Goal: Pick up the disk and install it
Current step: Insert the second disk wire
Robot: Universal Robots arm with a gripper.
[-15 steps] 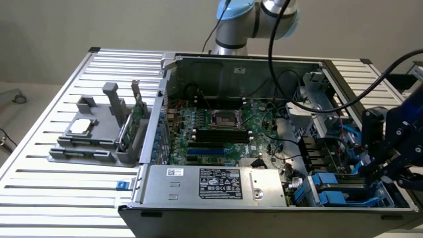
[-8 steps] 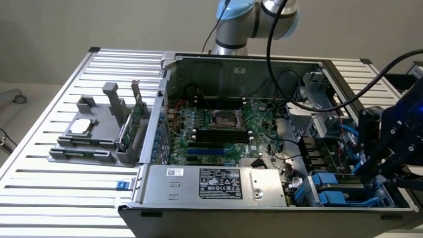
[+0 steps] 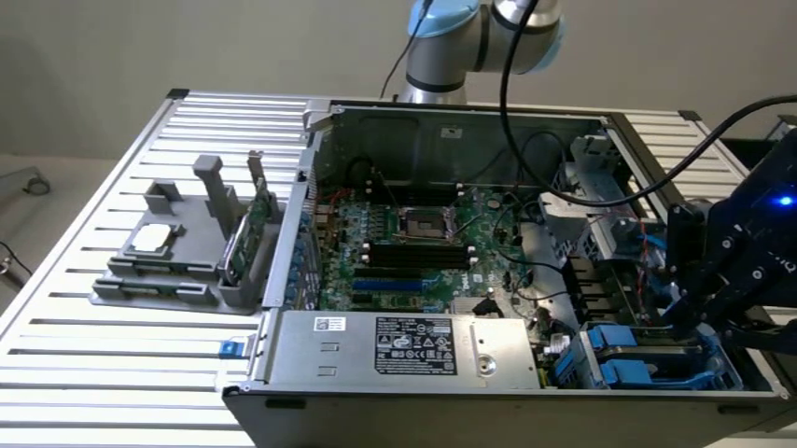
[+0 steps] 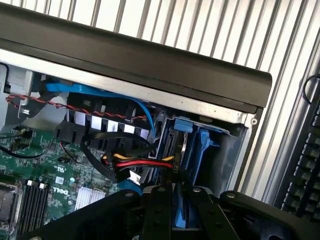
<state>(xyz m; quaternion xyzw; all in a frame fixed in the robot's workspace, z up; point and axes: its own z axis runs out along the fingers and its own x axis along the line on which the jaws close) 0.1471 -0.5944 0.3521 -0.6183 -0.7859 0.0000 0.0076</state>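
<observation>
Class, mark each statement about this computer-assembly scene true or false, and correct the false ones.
1. The gripper is at the drive bay, in the corner of the computer case on the exterior view's right. True.
2. The computer case is closed up. False: it is open, and the motherboard shows inside.
3. The gripper is wide open and empty. False: it is shut on the blue-framed disk.
4. The processor chip sits in the grey holder on the table, outside the case. True.
5. The green circuit card lies flat on the motherboard. False: it stands on edge in the grey holder.
</observation>
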